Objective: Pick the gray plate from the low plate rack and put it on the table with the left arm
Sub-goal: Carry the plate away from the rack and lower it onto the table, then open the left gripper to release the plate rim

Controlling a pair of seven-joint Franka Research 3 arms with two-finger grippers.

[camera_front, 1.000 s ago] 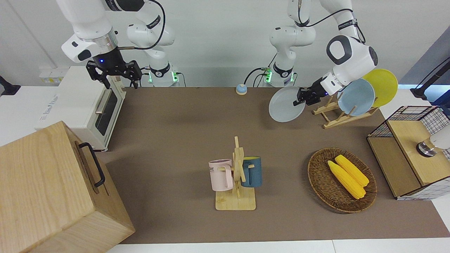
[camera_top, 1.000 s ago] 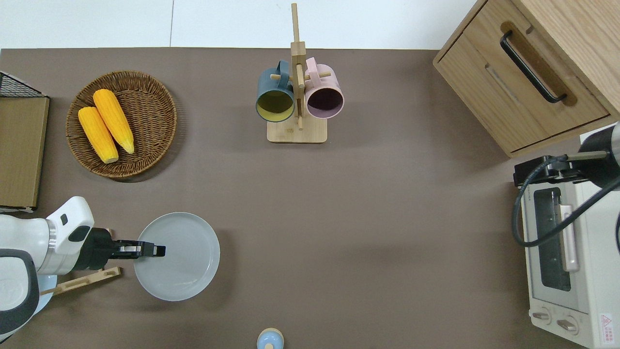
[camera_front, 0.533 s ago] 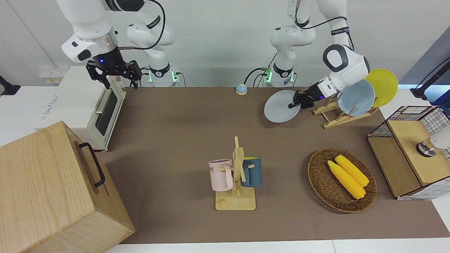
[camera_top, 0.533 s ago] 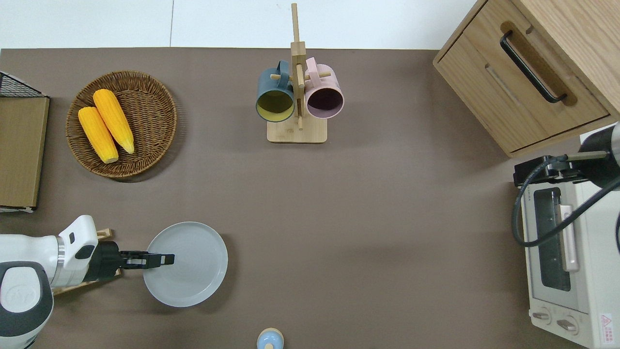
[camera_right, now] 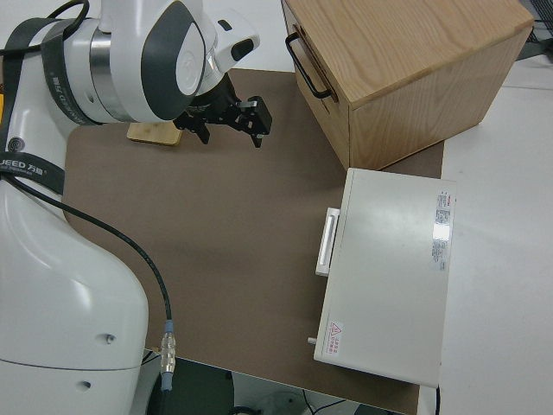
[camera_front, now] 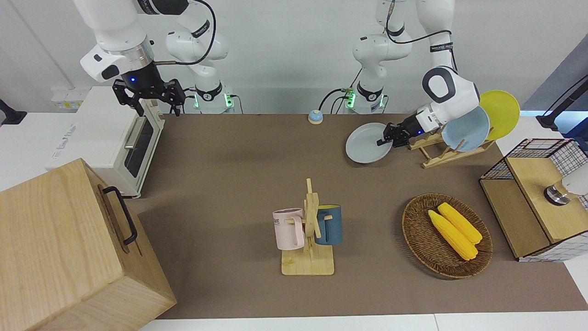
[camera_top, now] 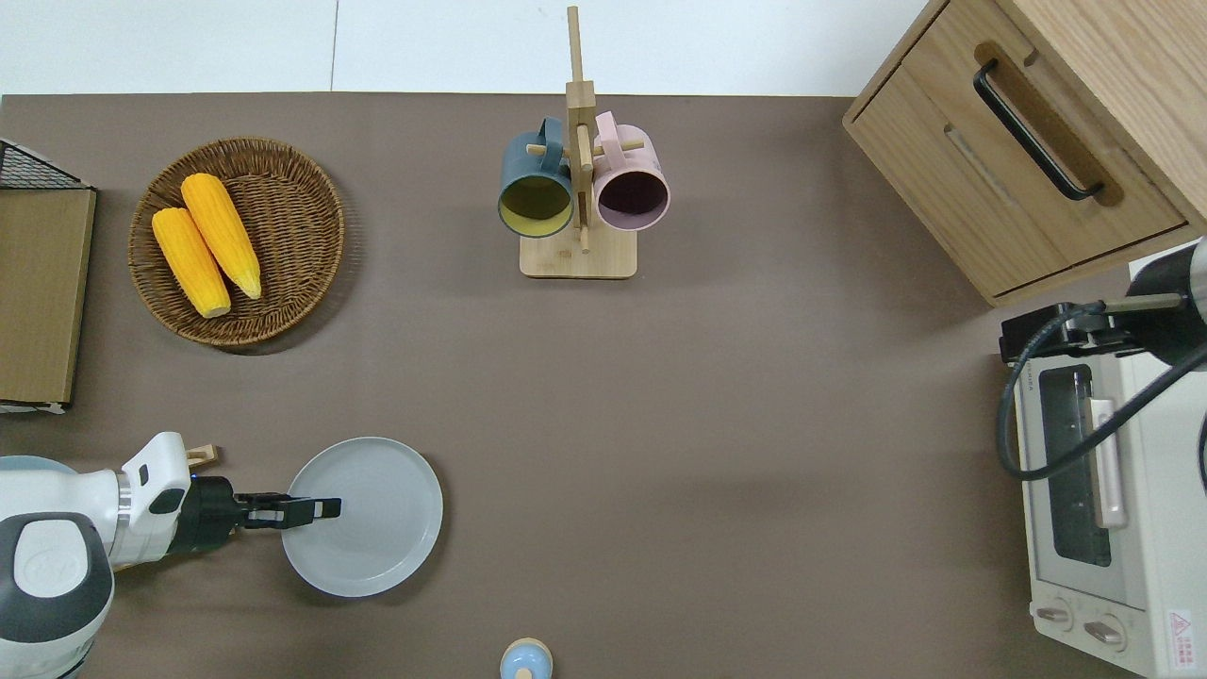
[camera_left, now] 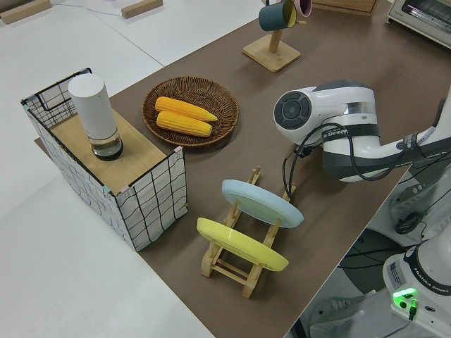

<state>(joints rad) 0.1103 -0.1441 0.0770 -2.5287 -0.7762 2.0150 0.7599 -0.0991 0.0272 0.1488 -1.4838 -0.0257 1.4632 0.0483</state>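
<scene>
Presently the left gripper (camera_top: 316, 509) holds the gray plate (camera_top: 368, 528) by its rim, fingers (camera_front: 384, 139) clamped narrow across the edge toward the left arm's end; the plate extends from the fingertips toward the table's middle, low over the table (camera_top: 717, 453), contact not determinable; low plate rack (camera_front: 436, 154) stands just beside the gripper's wrist; right arm parked, right gripper (camera_front: 154, 99) fingers spread.

"FRANKA" on arm base (camera_left: 428, 276)
</scene>
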